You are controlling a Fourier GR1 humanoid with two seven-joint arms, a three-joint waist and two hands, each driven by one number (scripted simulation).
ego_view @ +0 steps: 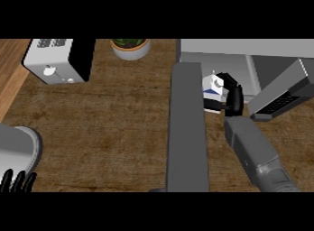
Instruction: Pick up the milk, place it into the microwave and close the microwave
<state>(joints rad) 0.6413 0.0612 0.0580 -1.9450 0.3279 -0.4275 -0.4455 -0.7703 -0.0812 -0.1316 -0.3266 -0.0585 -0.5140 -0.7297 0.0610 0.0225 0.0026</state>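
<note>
Grasping the one milk carton (pixel 216 84), the right hand (pixel 230 97) is seen with its black fingers (pixel 234 95) curled round the carton's side, just in front of the open microwave (pixel 253 56). The carton is held upright, close to the microwave's opening, beside the microwave door (pixel 286 92), which is swung open to the left. One left hand (pixel 11 181) is shown at the lower left corner, fingers straight and up, released. On the counter (pixel 106 126) one toaster (pixel 56 61) and one potted plant (pixel 131 47) are counted. One grey forearm is visible.
</note>
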